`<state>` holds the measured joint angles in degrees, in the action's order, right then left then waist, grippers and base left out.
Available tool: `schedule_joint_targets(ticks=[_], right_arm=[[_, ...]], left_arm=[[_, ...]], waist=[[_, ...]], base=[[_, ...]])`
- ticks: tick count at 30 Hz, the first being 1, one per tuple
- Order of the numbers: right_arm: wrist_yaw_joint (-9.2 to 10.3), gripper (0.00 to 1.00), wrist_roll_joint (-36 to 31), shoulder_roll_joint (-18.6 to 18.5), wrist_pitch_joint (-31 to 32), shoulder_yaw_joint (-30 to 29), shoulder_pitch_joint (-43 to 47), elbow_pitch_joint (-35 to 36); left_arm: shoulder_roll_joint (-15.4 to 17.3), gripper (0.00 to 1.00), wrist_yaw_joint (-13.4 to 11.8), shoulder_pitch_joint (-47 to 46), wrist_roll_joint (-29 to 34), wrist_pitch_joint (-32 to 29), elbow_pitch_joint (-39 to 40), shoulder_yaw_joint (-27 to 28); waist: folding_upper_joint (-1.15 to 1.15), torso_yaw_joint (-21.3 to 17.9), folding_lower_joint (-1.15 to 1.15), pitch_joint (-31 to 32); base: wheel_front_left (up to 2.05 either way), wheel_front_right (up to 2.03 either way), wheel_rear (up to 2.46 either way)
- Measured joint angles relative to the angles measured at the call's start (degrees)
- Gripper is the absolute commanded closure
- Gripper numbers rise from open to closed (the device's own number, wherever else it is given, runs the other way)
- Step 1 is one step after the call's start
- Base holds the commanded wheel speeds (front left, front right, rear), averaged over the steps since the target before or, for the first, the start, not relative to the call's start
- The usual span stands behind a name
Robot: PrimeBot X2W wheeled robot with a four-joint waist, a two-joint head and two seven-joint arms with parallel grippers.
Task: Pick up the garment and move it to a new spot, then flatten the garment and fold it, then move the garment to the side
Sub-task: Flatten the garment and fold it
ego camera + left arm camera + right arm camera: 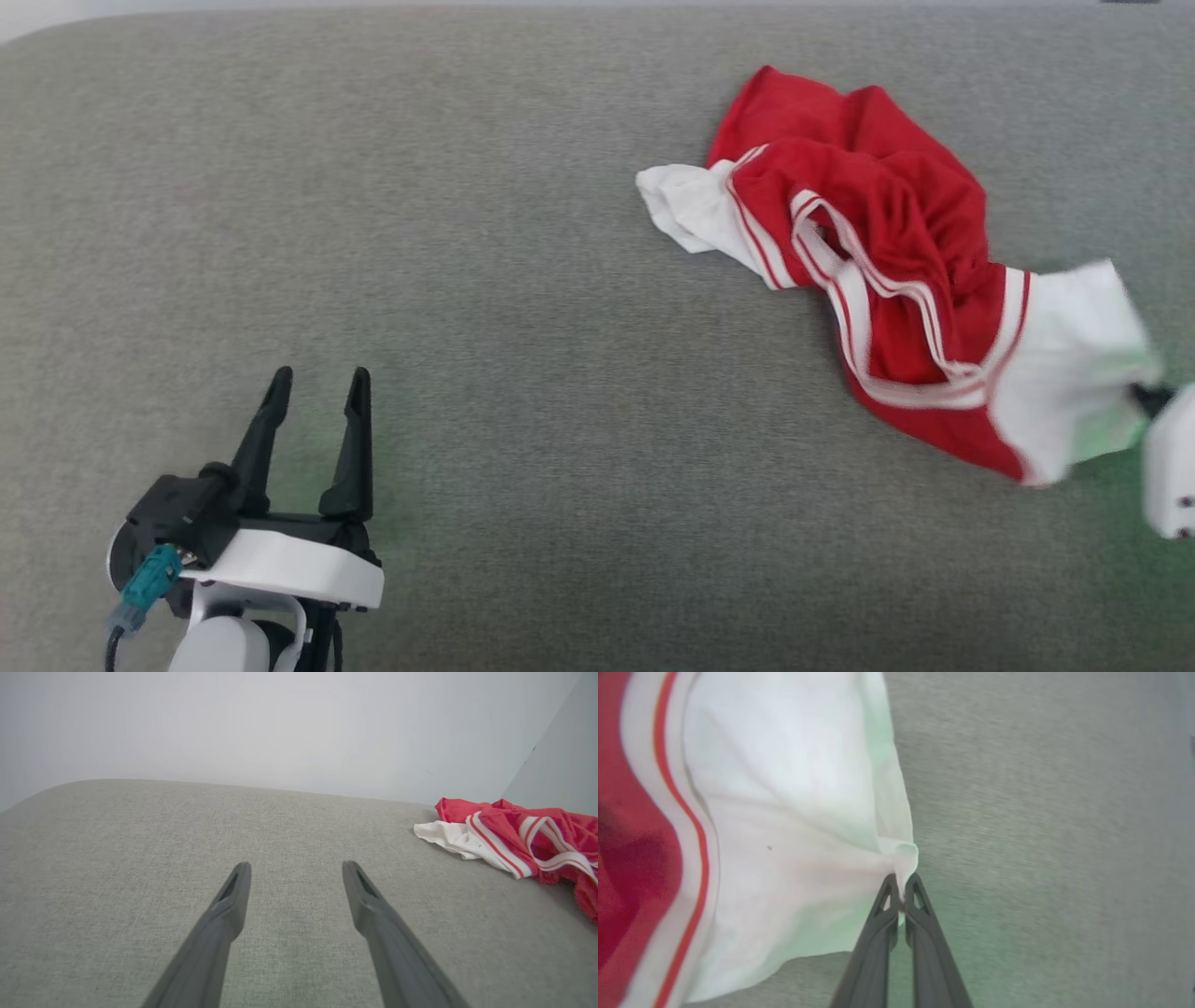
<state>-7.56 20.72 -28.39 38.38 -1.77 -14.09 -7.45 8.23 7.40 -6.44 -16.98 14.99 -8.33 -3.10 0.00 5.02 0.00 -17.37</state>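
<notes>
Pinching only a sleeve edge of the garment (784, 812), my right gripper (901, 890) may slip off. Left gripper (319, 378) splayed, empty.

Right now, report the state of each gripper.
Left gripper: open, holding nothing.
Right gripper: shut on the garment, pinching its white sleeve.

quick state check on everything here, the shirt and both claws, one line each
garment: crumpled in a heap on the grey surface, not flattened or folded
right claw: shut, pinching the edge of the garment's white sleeve, cloth bunched at the tips
left claw: open, empty, over bare surface, apart from the garment
</notes>
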Motion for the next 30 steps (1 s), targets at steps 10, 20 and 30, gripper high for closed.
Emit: schedule_joint_targets(ticks=[10, 20, 30], right_arm=[[0.00, 1.00, -6.23, 1.25, -4.78, -15.97, 1.77, -3.82], [0.00, 0.64, -11.98, 5.67, -13.02, -19.22, -1.48, -11.48], [0.00, 0.00, -12.72, 11.23, -28.74, -20.85, -3.00, -7.08]], left_arm=[[1.14, 0.00, 0.00, -1.10, -0.14, 0.00, 0.36, -0.77], [3.70, 0.00, 0.00, -2.63, -1.13, 0.00, 0.18, -1.34], [18.76, 0.00, 0.00, -15.90, -8.39, -0.33, 0.44, -16.77]], waist=[[0.00, -3.13, 0.00, -0.98], [0.00, -4.43, 0.00, -2.40], [0.00, -8.71, 0.00, -1.92]], base=[[0.00, 0.00, 0.00], [0.00, 0.00, 0.00], [0.00, 0.00, 0.00]])
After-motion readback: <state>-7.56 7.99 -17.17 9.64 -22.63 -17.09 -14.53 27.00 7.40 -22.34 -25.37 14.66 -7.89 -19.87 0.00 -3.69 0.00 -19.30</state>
